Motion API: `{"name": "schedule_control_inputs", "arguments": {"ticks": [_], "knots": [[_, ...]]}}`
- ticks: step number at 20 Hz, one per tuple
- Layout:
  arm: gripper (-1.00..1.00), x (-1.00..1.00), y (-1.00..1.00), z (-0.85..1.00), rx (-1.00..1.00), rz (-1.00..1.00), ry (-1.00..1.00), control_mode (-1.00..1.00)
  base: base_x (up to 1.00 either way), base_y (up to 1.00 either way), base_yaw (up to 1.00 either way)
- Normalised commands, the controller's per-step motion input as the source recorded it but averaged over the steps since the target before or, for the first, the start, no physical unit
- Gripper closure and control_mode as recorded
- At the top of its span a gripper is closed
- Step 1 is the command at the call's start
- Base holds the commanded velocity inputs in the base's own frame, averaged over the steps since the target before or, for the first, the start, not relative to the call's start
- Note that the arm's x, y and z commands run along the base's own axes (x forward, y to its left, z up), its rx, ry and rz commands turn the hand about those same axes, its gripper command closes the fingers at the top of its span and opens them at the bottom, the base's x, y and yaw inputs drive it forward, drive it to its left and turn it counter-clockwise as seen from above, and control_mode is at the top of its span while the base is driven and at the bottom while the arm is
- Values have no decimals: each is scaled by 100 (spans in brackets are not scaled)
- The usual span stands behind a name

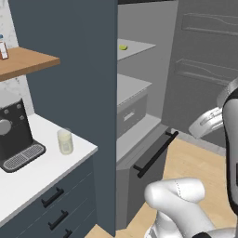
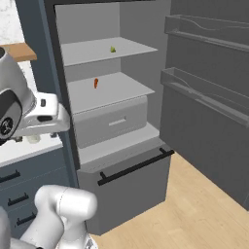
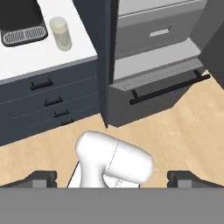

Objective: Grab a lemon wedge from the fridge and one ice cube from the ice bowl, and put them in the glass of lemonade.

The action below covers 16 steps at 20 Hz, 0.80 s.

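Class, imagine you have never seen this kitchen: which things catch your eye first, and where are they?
The fridge stands wide open, its door swung out to the right. A tiny lemon wedge lies on its top shelf, and a small orange-red stick on the shelf below. Left of the fridge, the glass of lemonade stands on the white counter beside a black coffee machine.

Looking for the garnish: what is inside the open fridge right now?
Inside the fridge, the lemon wedge lies on the top shelf, a small orange-red stick on the shelf below; the drawer's contents are hidden.

Two rear base views flanking the open fridge (shared), hand view angled floorward.
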Motion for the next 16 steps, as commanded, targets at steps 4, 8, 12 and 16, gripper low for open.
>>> {"name": "schedule_control_inputs", "arguments": {"ticks": [4, 8, 12, 16], "knots": [[-100, -22, -22, 0, 1, -42, 0, -100, 0, 0, 0], [-100, 0, -1, 0, 2, -22, 0, -100, 0, 0, 0], [-100, 0, -2, 0, 0, -16, 0, -100, 0, 0, 0], [-100, 0, 0, 0, 0, -4, 0, -100, 0, 0, 0]]}}
